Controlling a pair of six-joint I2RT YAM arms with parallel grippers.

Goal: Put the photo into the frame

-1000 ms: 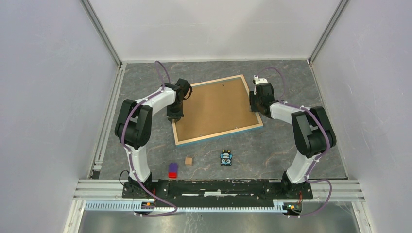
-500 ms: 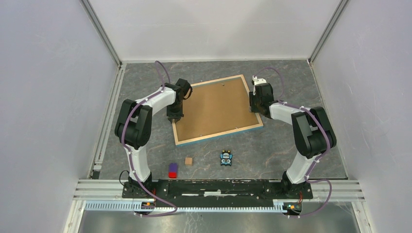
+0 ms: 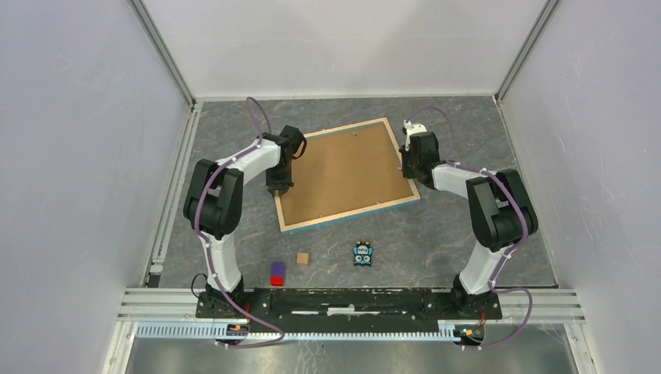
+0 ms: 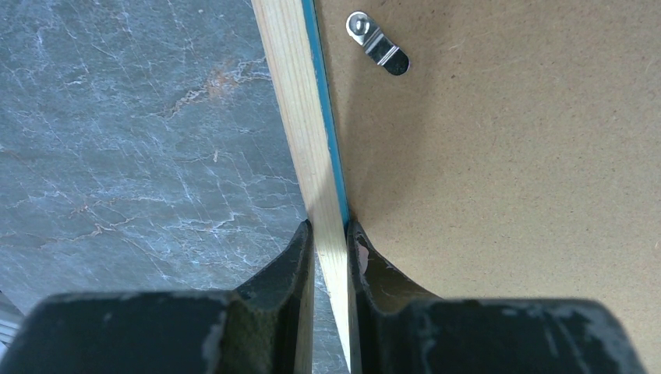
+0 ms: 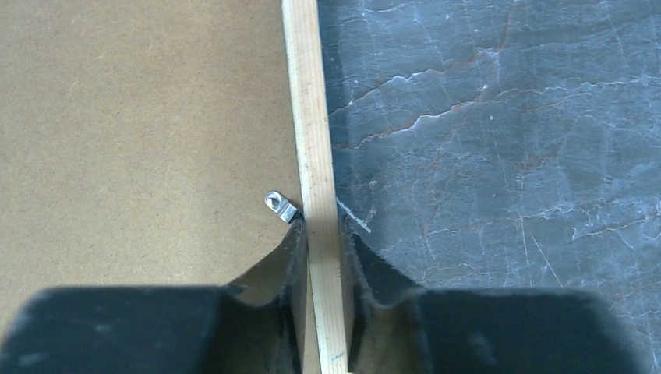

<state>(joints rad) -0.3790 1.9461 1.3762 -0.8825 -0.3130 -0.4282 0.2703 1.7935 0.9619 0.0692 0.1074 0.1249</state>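
Both claws are clenched on the frame (image 3: 347, 216), one on each side rim. From the top camera we see the left gripper (image 3: 280, 187) on the frame's left rim about halfway along, and the right gripper (image 3: 408, 167) on the right rim, about halfway along. The frame lies back up on the far half of the desk (image 3: 468, 132), turned a little off square, with the brown backing board (image 3: 343, 167) filling it. Toward the near edge sit three small things, well apart from the frame: a red-and-purple block (image 3: 277, 273), a small brown cube (image 3: 302, 258) and a small blue toy (image 3: 362, 254).

On the left wrist camera the left gripper (image 4: 327, 230) straddles the light wood rim (image 4: 300, 117) – one finger on the desk side, the other on the board side, both touching the wood. A thin blue strip runs along the rim's inner edge. A metal clip (image 4: 378, 48) lies on the backing board (image 4: 507, 156) further along.

On the right wrist camera the right gripper (image 5: 321, 222) pinches the rim (image 5: 308, 101) the same way, fingers pressed against both sides. A small metal clip (image 5: 281, 206) sits on the board, just beside the inner finger.
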